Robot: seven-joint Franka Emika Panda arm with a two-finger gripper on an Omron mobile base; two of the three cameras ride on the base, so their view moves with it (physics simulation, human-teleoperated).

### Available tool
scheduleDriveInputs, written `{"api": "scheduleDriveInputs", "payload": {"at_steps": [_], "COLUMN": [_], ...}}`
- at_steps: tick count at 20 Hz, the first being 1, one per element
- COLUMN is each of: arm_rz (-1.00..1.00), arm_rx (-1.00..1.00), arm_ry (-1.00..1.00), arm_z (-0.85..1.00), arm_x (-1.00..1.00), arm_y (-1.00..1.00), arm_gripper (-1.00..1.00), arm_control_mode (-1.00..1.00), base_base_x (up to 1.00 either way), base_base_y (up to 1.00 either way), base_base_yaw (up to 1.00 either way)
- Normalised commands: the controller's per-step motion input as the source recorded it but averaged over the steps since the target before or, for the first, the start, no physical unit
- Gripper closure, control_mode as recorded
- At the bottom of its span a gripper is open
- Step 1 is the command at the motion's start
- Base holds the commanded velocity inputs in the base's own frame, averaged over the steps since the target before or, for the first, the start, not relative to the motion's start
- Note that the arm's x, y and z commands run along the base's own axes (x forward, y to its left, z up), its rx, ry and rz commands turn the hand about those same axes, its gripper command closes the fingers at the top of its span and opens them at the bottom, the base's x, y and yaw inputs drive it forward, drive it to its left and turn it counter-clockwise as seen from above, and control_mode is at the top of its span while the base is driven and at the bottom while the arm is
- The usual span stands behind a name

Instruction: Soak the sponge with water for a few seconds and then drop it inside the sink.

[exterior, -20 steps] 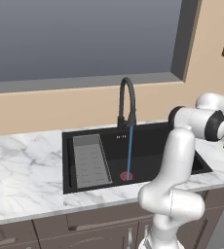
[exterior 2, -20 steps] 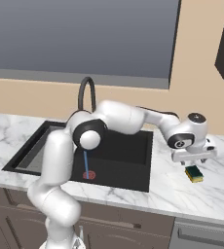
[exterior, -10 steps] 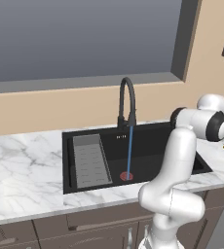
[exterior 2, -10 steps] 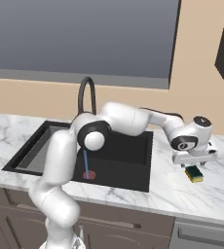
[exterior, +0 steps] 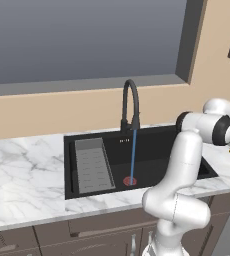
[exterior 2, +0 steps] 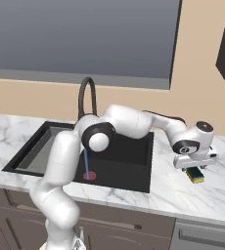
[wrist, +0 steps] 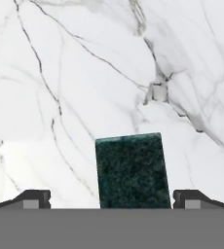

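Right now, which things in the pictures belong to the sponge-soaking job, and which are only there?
For the job:
- sponge, on the counter between the open hand fingers
- water, running from the faucet
- sink

Only there:
- marble counter
- window
- ribbed tray inside the sink

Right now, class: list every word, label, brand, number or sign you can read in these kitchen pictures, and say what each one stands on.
None: no readable text anywhere.
Sponge: plain dark green top, no brand.
Sink: small pale marks on the back wall by the faucet, too small to read.
Counter: grey marble veins only.
Gripper, open over the sponge: no label visible.
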Motion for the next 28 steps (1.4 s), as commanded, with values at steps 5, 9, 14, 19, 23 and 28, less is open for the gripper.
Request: {"api": "scheduleDriveInputs", "payload": {"at_steps": [5, 9, 14, 19, 23, 28], "arm_rz": [0.02, 0.01, 0.02, 0.01, 0.00, 0.00], "arm_rx": [0.00, 0.00, 0.00, 0.00, 0.00, 0.00], "arm_ry": [0.00, 0.00, 0.00, 0.00, 0.00, 0.00], "arm_z": [-0.06, -0.10, -0.09, -0.06, 0.00, 0.00], "arm_x": [0.08, 0.09, 0.10, 0.06, 0.00, 0.00], "arm_y": [0.00, -0.01, -0.07, -0.10, -0.14, -0.11], "arm_gripper": [-1.00, -1.00, -1.00, -1.00, -1.00, -1.00], "arm_control_mode": [-1.00, -1.00, -1.00, -1.00, -1.00, -1.00], "base_base_x": [0.00, 0.00, 0.00, 0.00, 0.00, 0.00], "base_base_y": [0.00, 0.00, 0.00, 0.00, 0.00, 0.00], "base_base_yaw": [0.00, 0.00, 0.00, 0.00, 0.00, 0.00]}}
